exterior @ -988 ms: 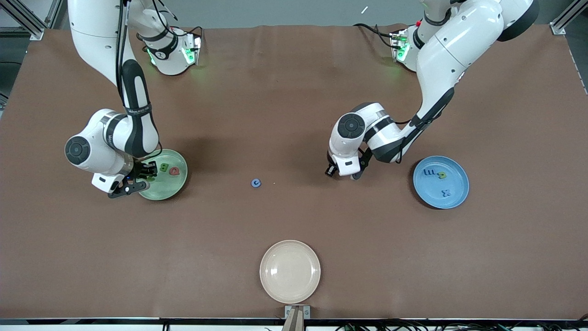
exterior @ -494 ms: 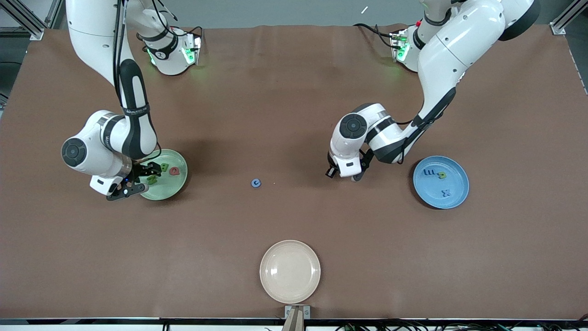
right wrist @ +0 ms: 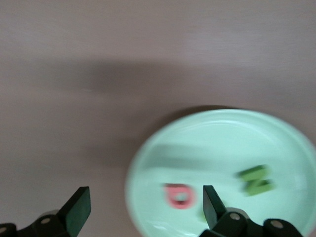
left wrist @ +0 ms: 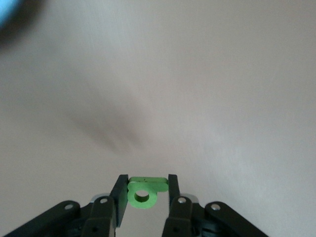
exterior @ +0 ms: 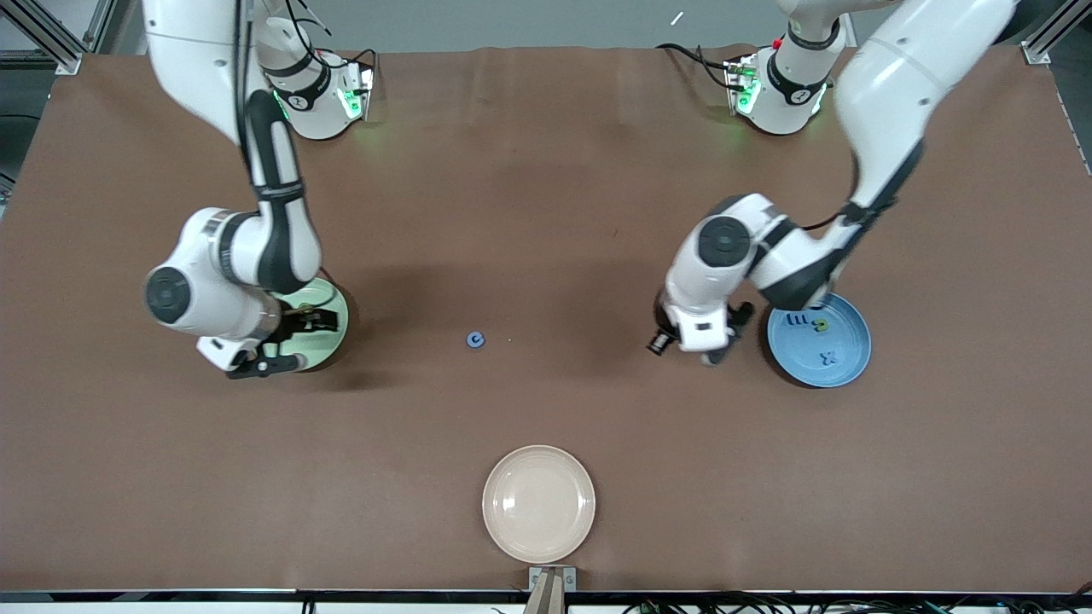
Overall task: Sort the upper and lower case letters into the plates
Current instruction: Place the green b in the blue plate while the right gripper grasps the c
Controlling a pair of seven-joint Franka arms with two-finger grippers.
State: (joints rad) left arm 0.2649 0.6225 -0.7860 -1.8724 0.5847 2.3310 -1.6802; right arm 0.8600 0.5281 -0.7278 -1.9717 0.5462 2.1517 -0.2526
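The left end effector (left wrist: 143,190) is pinching a green letter (left wrist: 143,191) over the brown worktop (exterior: 546,213), just beside the blue plate (exterior: 840,367), which is carrying 3 letters. The right end effector (right wrist: 143,207) is hanging wide apart and holding nothing over the mint plate (right wrist: 217,133), where a red letter (right wrist: 179,195) and a green N (right wrist: 256,179) are lying. 1 blue letter (exterior: 475,339) is sitting between the plates.

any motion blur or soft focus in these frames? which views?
Right wrist view: smeared throughout; the red letter and a green letter in the mint plate are streaked.
Left wrist view: the table is soft, with a blurred blue patch in one corner; the green letter in the left pincer stays crisp.
Front view: table and plates sharp, both moving arms blurred; soft shadows under both arms.
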